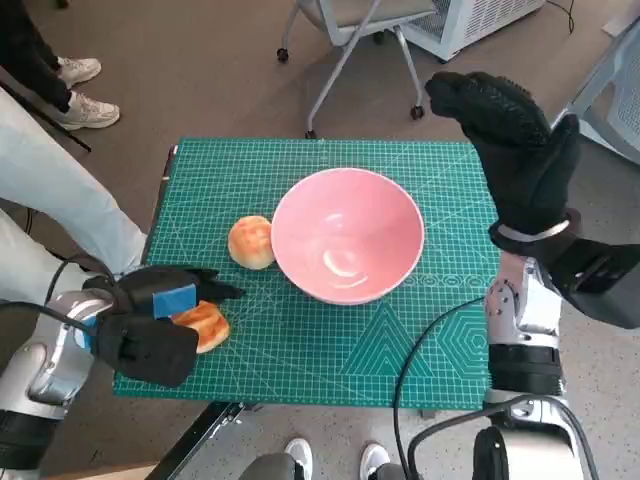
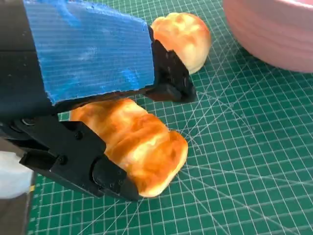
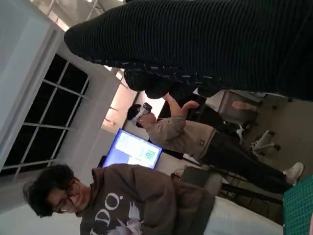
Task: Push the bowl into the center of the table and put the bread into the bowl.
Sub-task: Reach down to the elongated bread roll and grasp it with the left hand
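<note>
A pink bowl [image 1: 300, 215] stands empty near the middle of the green cutting mat [image 1: 400, 350]; its wall [image 2: 274, 34] shows in the left wrist view. A round bread roll [image 1: 251, 242] lies on the mat against the bowl's left side [image 2: 183, 34]. A second, longer bread [image 1: 207, 325] lies near the mat's front left corner. My left hand [image 1: 150, 320] grips this bread [image 2: 142, 147], which sits between the thumb and the fingers [image 2: 166, 78]. My right hand [image 1: 510, 140] is raised above the table's right side, fingers spread, holding nothing [image 3: 205, 44].
A person's legs and white shoes [image 1: 85, 110] are at the left of the table. A wheeled chair [image 1: 350, 40] stands beyond the far edge. Feet [image 1: 295, 455] show below the front edge. The right wrist view shows two people [image 3: 122, 200] and a lit screen [image 3: 132, 149].
</note>
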